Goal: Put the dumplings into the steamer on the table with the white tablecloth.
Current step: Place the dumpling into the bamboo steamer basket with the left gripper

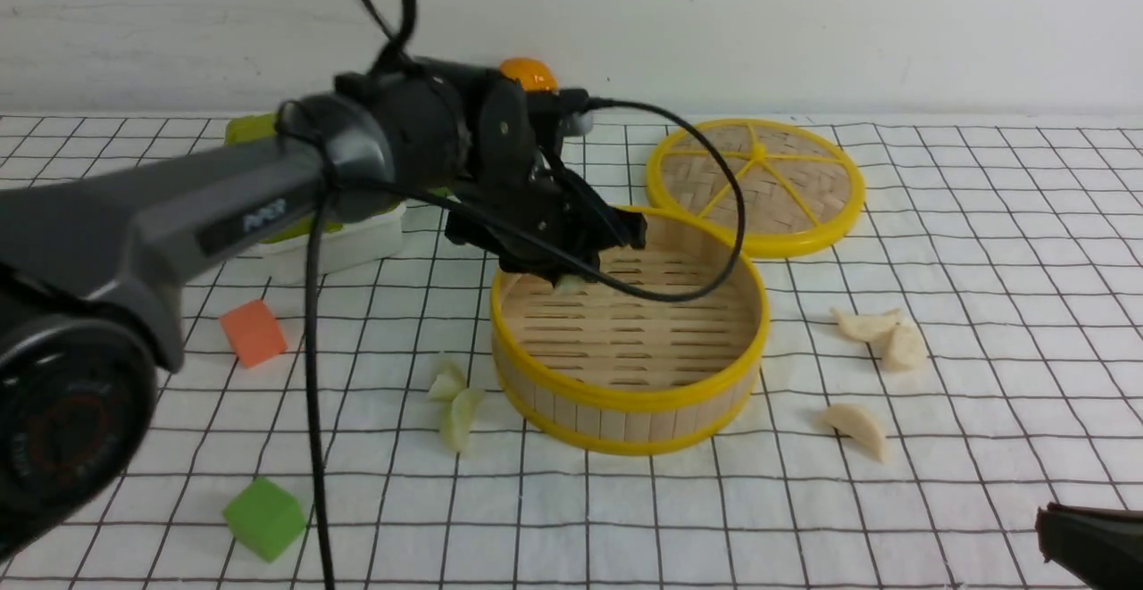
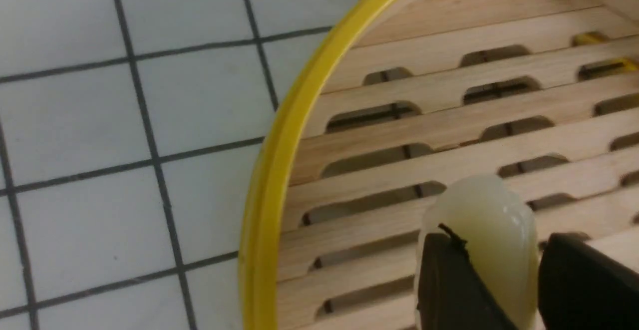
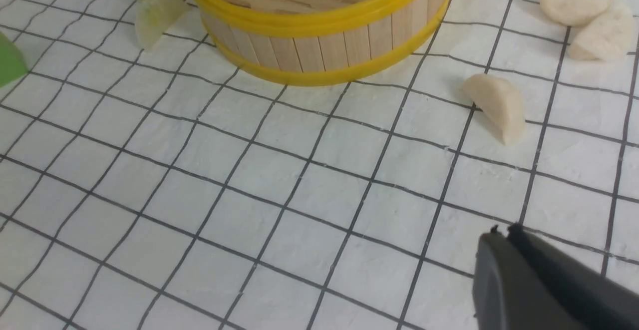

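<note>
The left gripper (image 2: 514, 280) is pinching a pale green dumpling (image 2: 479, 220) between its two black fingers (image 2: 449, 285). The jaws are standing partly apart, as wide as the dumpling's body, with the rounded end sticking out past the tips. The dumpling is hanging inside the steamer (image 1: 625, 394), near the yellow rim on the robot's left and over the slatted floor. Whether it is touching the slats cannot be told.

The right gripper (image 3: 501, 235) is keeping its jaws pressed together with nothing between them. It is hovering low over the white tablecloth (image 1: 982, 260) at the table's near right corner, well apart from the steamer.

A small white logo (image 1: 263, 213) is showing on the left arm's dark link, too blurred to read.

Two more green dumplings (image 1: 455, 403) are lying just beside the steamer on its left. Three cream dumplings are lying on its right: a touching pair (image 1: 880, 333) and a single one (image 1: 857, 429) nearer the robot. The woven lid (image 1: 759, 184) is lying flat behind the steamer, touching its rim. An orange cube (image 1: 253, 331) and a green cube (image 1: 263, 517) are sitting on the cloth at the left.
</note>
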Robot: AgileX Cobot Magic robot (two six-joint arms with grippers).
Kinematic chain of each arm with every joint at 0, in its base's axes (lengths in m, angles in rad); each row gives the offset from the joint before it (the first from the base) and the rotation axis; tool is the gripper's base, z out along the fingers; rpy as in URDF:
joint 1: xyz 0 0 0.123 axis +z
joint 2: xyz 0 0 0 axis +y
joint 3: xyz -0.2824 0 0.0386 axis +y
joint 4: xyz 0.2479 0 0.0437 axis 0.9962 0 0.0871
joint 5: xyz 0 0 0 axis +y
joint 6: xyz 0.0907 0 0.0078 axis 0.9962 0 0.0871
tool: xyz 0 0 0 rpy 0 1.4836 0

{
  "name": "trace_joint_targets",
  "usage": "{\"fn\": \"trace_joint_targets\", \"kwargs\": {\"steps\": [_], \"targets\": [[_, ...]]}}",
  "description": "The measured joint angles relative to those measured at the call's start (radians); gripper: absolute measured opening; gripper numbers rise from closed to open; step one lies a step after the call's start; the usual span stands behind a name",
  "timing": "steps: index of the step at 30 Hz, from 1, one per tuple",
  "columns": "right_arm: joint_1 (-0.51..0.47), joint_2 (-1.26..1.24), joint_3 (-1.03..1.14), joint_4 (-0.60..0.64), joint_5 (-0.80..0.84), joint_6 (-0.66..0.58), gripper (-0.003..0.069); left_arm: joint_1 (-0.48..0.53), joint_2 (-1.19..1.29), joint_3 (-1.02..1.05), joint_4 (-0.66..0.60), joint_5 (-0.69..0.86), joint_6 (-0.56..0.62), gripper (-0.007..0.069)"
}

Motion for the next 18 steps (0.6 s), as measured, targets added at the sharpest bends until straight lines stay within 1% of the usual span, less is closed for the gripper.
{"fn": "trace_joint_targets", "kwargs": {"steps": [3, 7, 9, 10, 12, 13, 14, 15, 18], "targets": [[0.0, 0.0, 0.0, 0.0, 0.004, 0.0, 0.0, -0.001, 0.04, -0.009, 0.049, -0.013, -0.049, 0.0222], [0.0, 0.0, 0.0, 0.001, 0.004, 0.0, 0.0001, -0.003, 0.048, -0.016, 0.049, -0.027, -0.062, 0.0227], [0.0, 0.0, 0.0, 0.001, 0.005, 0.0, 0.0001, -0.004, 0.049, -0.021, 0.056, -0.025, -0.066, 0.0286], [0.0, 0.0, 0.0, 0.001, 0.005, 0.0, 0.0001, -0.004, 0.049, -0.023, 0.056, -0.019, -0.066, 0.0292], [0.0, 0.0, 0.0, 0.001, 0.007, 0.0, 0.0001, -0.004, 0.038, -0.051, 0.056, 0.04, -0.072, 0.0387], [0.0, 0.0, 0.0, 0.001, 0.008, 0.0, 0.0001, -0.004, 0.032, -0.061, 0.056, 0.071, -0.073, 0.0409], [0.0, 0.0, 0.0, 0.001, 0.008, 0.0, 0.0001, -0.004, 0.028, -0.064, 0.056, 0.077, -0.073, 0.0419], [0.0, 0.0, 0.0, 0.001, 0.008, 0.0, 0.0001, -0.004, 0.009, -0.085, 0.059, 0.125, -0.073, 0.0442], [0.0, 0.0, 0.0, 0.001, 0.009, 0.0, 0.0003, -0.004, -0.056, -0.134, 0.091, 0.233, -0.073, 0.0452]]}}
